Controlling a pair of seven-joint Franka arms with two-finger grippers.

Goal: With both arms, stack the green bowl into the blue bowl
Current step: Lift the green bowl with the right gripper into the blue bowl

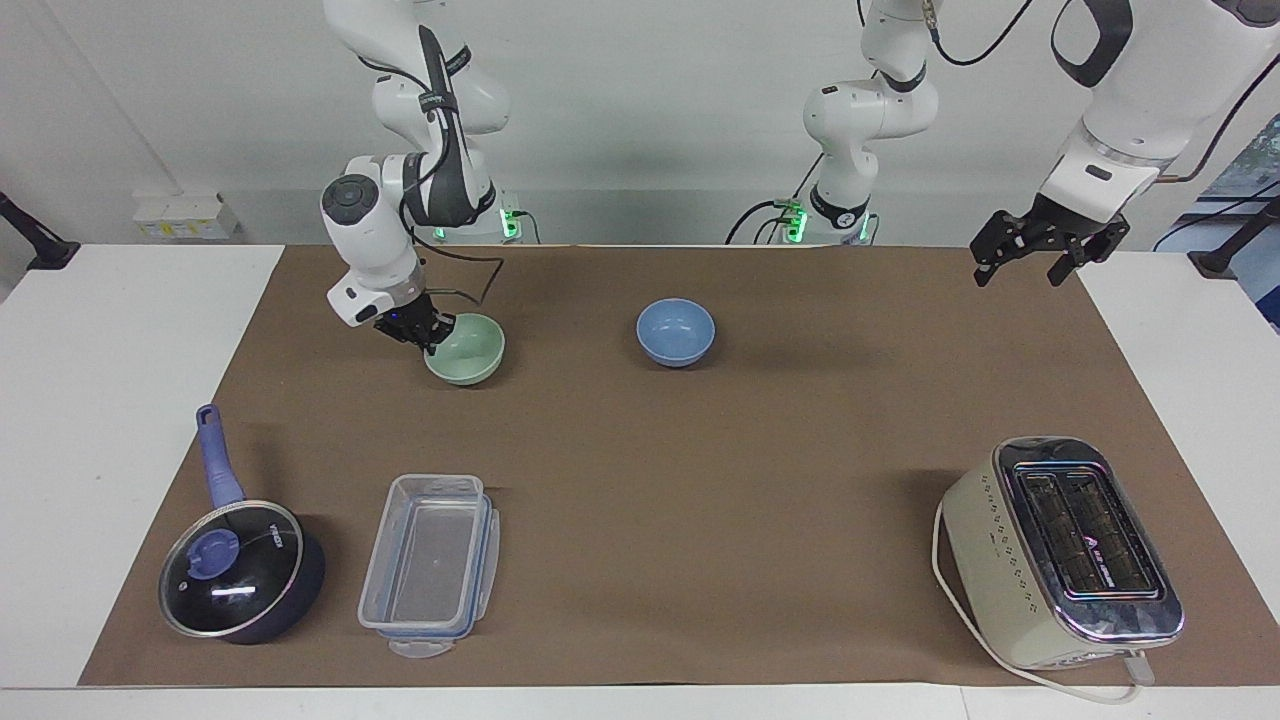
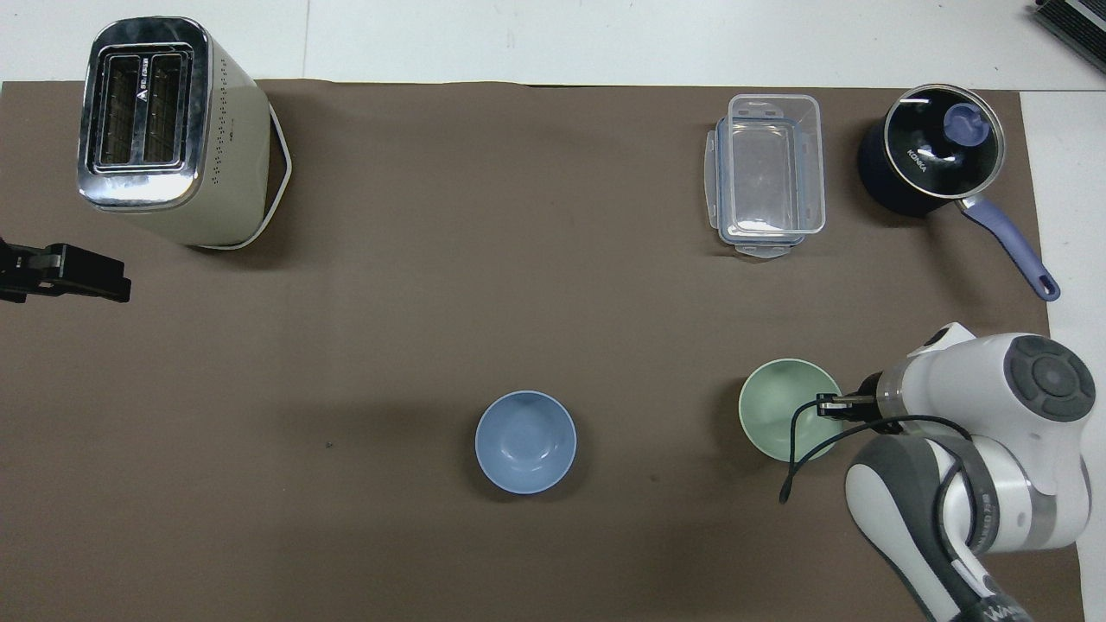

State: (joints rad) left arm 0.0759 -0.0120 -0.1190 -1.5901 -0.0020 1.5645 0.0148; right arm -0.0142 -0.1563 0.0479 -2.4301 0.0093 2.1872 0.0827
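Matte brown mat [image 1: 700,470], glossy round green bowl [image 1: 468,350] in right hand [image 1: 432,340].

The glass lid of the saucepan [image 2: 931,149], at the corner of the brown mat farthest from the robots at the right arm's end, carries the white word "KONKA". The toaster [image 2: 164,121] shows a small logo between its slots, too small to read.
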